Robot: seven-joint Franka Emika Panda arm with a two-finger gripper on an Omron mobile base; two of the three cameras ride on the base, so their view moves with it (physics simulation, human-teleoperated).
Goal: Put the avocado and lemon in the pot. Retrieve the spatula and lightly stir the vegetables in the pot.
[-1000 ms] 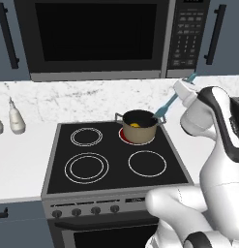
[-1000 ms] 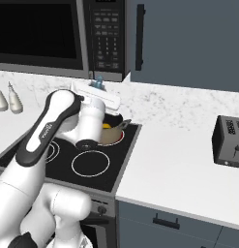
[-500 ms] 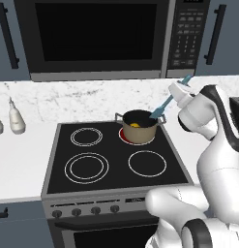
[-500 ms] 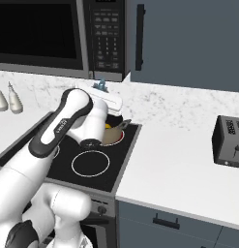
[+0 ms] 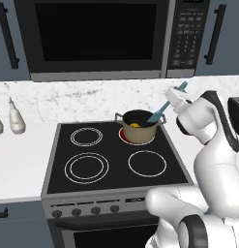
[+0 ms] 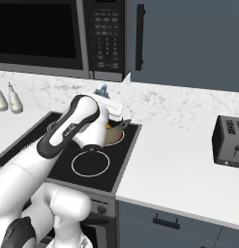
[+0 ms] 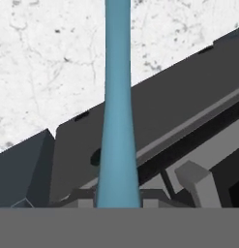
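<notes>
Teal spatula [image 5: 162,108], clamped in the gripper [image 5: 175,97], is dipping into the pot [image 5: 138,127] from 2 o'clock. Stirring should be gentle, circling the lemon [image 5: 135,125] without tipping the pot.

**Spatula blade shifted inside the pot**

The gripper [image 5: 175,99] swung toward the pot, tilting the spatula [image 5: 162,108] lower; its blade moved across the pot [image 5: 138,128] to the right rim, beside the lemon [image 5: 135,125].
</notes>
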